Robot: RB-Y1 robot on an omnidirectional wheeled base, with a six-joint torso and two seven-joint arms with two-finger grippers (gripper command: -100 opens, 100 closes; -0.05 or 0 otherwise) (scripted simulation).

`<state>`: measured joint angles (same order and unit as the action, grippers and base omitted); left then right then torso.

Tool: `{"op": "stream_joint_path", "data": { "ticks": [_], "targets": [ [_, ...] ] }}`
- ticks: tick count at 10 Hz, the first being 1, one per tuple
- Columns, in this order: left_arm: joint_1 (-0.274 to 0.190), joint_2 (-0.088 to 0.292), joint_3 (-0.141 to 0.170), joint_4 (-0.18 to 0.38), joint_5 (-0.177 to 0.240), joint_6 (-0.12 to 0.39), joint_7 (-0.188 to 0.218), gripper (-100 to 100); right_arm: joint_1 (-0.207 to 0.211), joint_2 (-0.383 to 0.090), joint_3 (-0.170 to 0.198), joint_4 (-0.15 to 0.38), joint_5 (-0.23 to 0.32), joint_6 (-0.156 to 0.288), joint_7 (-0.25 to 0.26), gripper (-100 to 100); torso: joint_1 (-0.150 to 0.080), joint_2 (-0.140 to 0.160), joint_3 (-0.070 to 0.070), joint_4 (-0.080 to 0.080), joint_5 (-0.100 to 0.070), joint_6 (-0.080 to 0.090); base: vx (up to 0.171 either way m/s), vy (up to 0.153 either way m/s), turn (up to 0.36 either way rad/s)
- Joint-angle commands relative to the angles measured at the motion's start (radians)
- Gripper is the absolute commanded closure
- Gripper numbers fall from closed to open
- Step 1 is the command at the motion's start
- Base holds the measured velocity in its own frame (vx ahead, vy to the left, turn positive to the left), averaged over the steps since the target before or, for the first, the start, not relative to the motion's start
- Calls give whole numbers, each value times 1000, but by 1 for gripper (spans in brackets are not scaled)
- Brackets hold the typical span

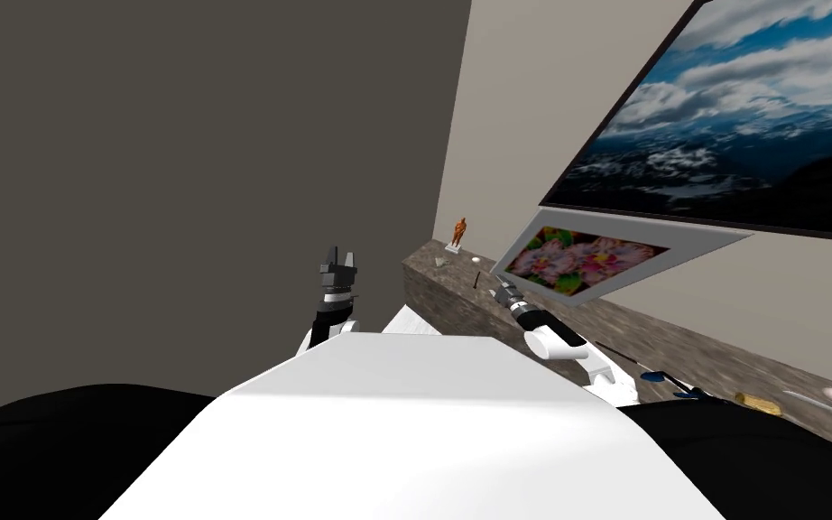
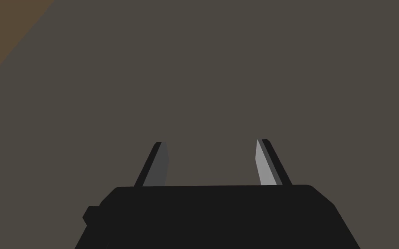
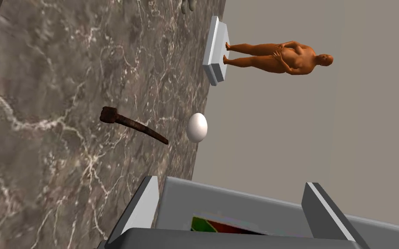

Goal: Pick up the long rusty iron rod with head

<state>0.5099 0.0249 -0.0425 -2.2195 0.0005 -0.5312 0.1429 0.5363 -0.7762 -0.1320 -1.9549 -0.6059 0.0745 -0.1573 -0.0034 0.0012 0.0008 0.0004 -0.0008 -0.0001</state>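
Observation:
The rusty rod with a broad head (image 3: 131,125) lies flat on a dark marble shelf (image 3: 56,129); in the head view the rod (image 1: 476,281) is a small dark mark near the shelf's far end. My right gripper (image 3: 233,190) is open and hovers short of the rod, with the grey edge of a picture frame (image 3: 255,212) between its fingers. The right gripper (image 1: 502,291) sits over the shelf just right of the rod. My left gripper (image 2: 210,162) is open and empty, raised in front of a dark wall (image 1: 337,260).
A white egg (image 3: 197,127) rests right beside the rod's tip. An orange figurine on a white base (image 3: 276,57) stands further along the shelf. A flower picture (image 1: 586,260) leans on the wall behind my right hand. Tools (image 1: 676,379) lie at the shelf's near end.

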Motion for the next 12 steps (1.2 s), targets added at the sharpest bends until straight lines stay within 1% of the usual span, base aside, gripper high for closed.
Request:
{"op": "stream_joint_path", "data": {
  "ticks": [1, 2, 3, 4, 5, 6, 7, 8, 9, 10, 11, 12],
  "targets": [
    [0, 0, 0, 0, 0, 0, 0, 0, -4, -40, 3, 8, -19, 32, 1, -100, 0, 0, 0, 0, 0, 0, -38, -29, 116],
    [0, 0, 0, 0, 0, 0, 0, 0, -7, -74, 10, 23, -58, 73, 2, -100, 0, 0, 0, 0, 0, 1, -39, -22, 231],
    [0, 0, 0, 0, 0, 0, 0, 0, -7, -96, 10, 23, -58, 76, 2, -100, 0, 0, 0, 0, 0, 0, -30, -25, 113],
    [0, 0, 0, 0, 0, 0, 0, 0, -10, -129, 19, 38, -96, 120, 5, -100, 0, -1, 0, 0, 0, 1, -31, -31, 223],
    [0, 0, 0, 0, 0, 0, 0, 0, -10, -153, 19, 38, -96, 120, 5, -100, 0, -1, 0, 0, 0, 0, -27, -32, 115],
    [0, 0, 0, 0, 0, 0, 0, 0, -16, -183, 30, 51, -133, 163, 8, -100, 0, -1, -1, 0, 0, 1, -29, -30, 223],
    [0, 0, 0, 0, 0, 0, 0, 0, -16, -208, 30, 51, -133, 164, 8, -100, 0, -1, -1, 0, 0, 0, -25, -27, 131],
    [0, 0, 0, 0, 0, 0, 0, 0, -22, -240, 44, 64, -168, 208, 12, -100, 0, -1, -1, 0, 0, 1, -22, -28, 240],
    [0, 0, 0, 0, 0, 0, 0, 0, -22, -263, 44, 64, -168, 208, 12, -100, 0, -2, -1, 0, 0, 0, -18, -32, 116],
    [0, 0, 0, 0, 0, 0, 0, 0, -29, -303, 59, 76, -203, 247, 16, -100, 0, -2, -1, 0, 0, 1, -20, -33, 230],
    [0, 0, 0, 0, 0, 0, 0, 0, -29, -317, 59, 76, -203, 250, 16, -100, 0, -2, -1, 0, 0, 0, -13, -33, 97],
    [0, 0, 0, 0, 0, 0, 0, 0, -38, -352, 76, 86, -235, 290, 22, -100, 0, -2, -1, 0, 0, 1, -15, -33, 218]
  ]
}}
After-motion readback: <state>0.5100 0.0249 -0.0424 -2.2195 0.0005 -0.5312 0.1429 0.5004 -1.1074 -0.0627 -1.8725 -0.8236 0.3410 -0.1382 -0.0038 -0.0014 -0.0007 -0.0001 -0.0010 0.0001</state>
